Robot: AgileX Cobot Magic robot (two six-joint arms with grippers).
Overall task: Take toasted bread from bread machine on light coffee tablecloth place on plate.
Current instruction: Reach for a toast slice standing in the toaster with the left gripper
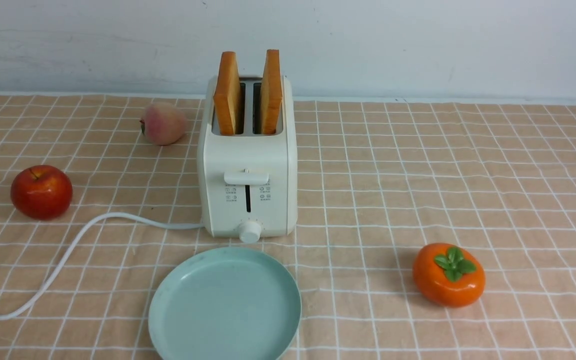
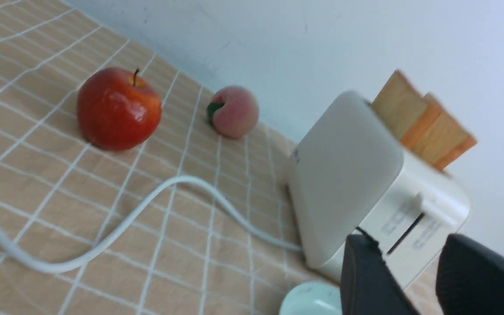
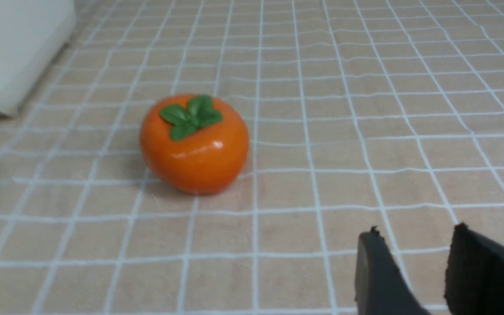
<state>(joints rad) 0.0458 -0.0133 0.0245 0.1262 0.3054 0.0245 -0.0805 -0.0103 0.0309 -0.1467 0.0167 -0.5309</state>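
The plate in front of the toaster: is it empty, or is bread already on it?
Empty. The plate shows only its bare blue-green surface; the toasted bread stands upright in the slots of the bread machine.

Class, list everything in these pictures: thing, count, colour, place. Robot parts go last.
toast: two, golden-brown, upright in toaster slots
toaster: one, cream-white, mid-cloth
cord: one, white, trailing left from toaster
plate: one, pale blue-green, before toaster
apple: one, red, far left
peach: one, pink, left of toaster
persimmon: one, orange, near right
tablecloth: one, tan with white grid, under everything
left fingers: two, black, apart, facing toaster
right fingers: two, black, apart, near persimmon
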